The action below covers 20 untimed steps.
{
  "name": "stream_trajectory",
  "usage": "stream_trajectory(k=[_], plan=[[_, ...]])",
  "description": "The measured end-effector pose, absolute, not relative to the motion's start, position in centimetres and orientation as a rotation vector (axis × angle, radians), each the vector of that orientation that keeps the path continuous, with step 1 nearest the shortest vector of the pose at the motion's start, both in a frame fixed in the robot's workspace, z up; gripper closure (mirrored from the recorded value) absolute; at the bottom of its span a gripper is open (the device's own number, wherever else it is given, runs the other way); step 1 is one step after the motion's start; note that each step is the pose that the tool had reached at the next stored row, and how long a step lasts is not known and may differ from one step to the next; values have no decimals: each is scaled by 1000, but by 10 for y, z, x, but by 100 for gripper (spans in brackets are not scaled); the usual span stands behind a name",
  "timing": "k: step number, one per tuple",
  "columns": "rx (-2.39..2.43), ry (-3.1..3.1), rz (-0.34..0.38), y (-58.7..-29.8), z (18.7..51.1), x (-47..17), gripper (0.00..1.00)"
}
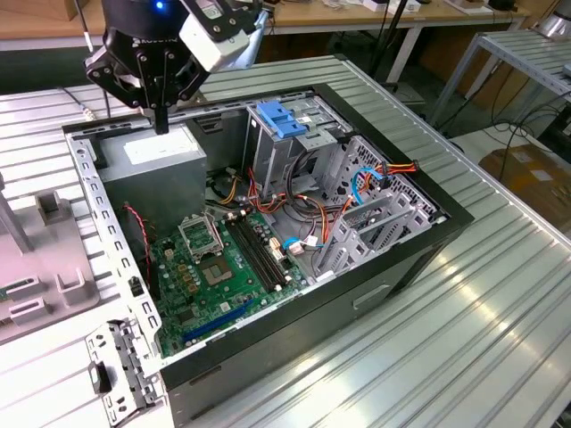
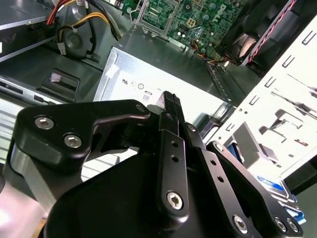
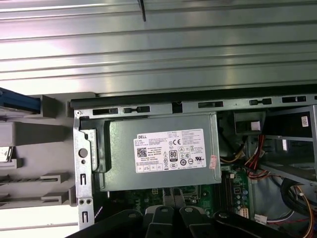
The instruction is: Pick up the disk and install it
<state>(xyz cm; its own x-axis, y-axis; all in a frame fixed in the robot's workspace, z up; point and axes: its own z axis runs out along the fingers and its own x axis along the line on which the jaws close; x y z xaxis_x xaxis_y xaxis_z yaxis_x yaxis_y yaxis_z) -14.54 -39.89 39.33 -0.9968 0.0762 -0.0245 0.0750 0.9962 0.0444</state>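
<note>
Black and closed on nothing, the hand point(image 1: 161, 119) is hanging over the grey power supply box point(image 1: 156, 156) inside the open computer case point(image 1: 393, 267) in the exterior view, so neither pickup nor install is showing as done. In the second wrist view, what seems to be the disk point(image 2: 275, 188) is lying outside the case wall, showing a silver face and a blue-and-white label. In the first wrist view, a blue rail point(image 3: 19, 102), probably the disk's, is peeking out beside a grey holder point(image 3: 34, 134).
</note>
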Motion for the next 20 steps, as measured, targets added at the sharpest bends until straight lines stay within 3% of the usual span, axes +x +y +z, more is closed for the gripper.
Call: stream_trajectory(k=[20], plan=[[118, 3112, 68, -399, 393, -168, 89]])
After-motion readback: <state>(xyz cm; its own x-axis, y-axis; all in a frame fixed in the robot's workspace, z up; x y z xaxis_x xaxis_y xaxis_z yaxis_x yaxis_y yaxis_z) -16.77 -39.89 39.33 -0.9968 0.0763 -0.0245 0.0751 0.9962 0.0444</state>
